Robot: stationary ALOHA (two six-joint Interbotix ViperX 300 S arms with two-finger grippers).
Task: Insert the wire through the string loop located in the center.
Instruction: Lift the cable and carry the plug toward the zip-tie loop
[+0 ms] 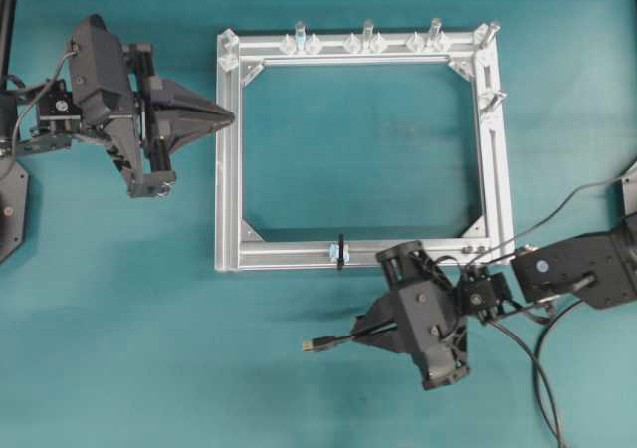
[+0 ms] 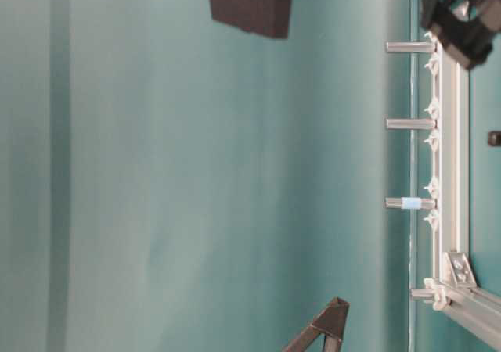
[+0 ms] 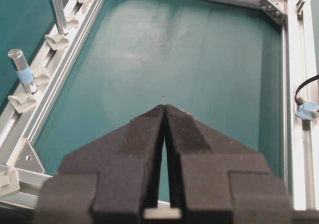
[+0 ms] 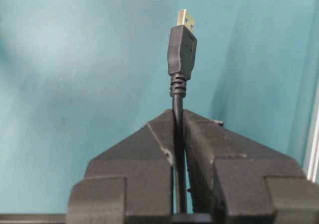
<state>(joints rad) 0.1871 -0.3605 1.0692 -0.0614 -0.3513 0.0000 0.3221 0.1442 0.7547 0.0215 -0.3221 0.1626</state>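
Note:
My right gripper (image 1: 360, 331) is shut on the wire (image 4: 177, 134), just behind its rectangular plug (image 4: 181, 49) with the metallic tip. Seen from overhead, the plug (image 1: 320, 344) points left, below the frame's front bar. The string loop (image 1: 340, 252) is a thin black loop around the middle of that front bar, up and slightly right of the plug and apart from it. It also shows at the right edge of the left wrist view as the string loop (image 3: 305, 86). My left gripper (image 1: 229, 118) is shut and empty, its tips at the frame's left bar.
The square aluminium frame (image 1: 227, 169) lies on the teal table, with several upright pegs (image 1: 367, 36) along its far bar and one on the right bar. A blue-banded peg (image 3: 23, 71) stands near the left wrist. Robot cables (image 1: 542, 368) trail at the lower right.

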